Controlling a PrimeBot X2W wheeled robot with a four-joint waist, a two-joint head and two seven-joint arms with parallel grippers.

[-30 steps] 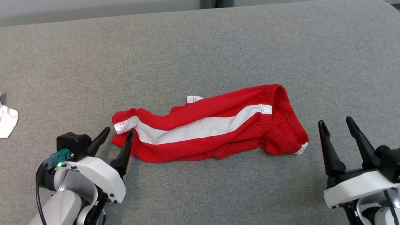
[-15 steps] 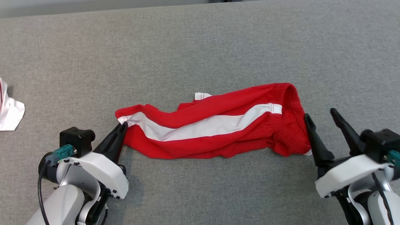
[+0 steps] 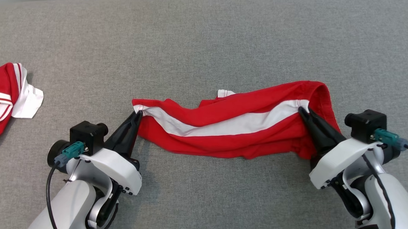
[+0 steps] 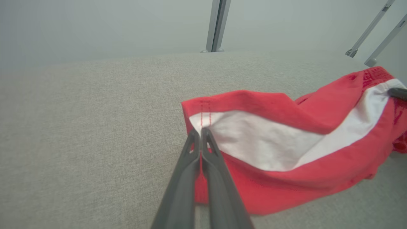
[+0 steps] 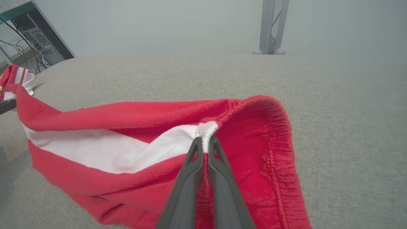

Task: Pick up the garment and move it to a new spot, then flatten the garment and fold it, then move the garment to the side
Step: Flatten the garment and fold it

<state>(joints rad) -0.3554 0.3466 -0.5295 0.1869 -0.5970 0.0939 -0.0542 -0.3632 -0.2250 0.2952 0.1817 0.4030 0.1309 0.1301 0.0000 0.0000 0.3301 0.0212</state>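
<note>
Red shorts [image 3: 230, 129] lie stretched across the grey table [image 3: 206, 43], left tool [image 3: 139, 113] pinched closed on the leg hem and right tool [image 3: 304, 110] clamped on the waistband, both on thin edges that could slip free if the lift tugs unevenly.

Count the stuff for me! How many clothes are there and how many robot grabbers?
Clothes: 2, the red shorts with a white stripe in the middle, and a red and white garment at the left edge.
Grabbers: 2, the left gripper and the right gripper, each pinched shut on one end of the red shorts.
Total: 4
</note>
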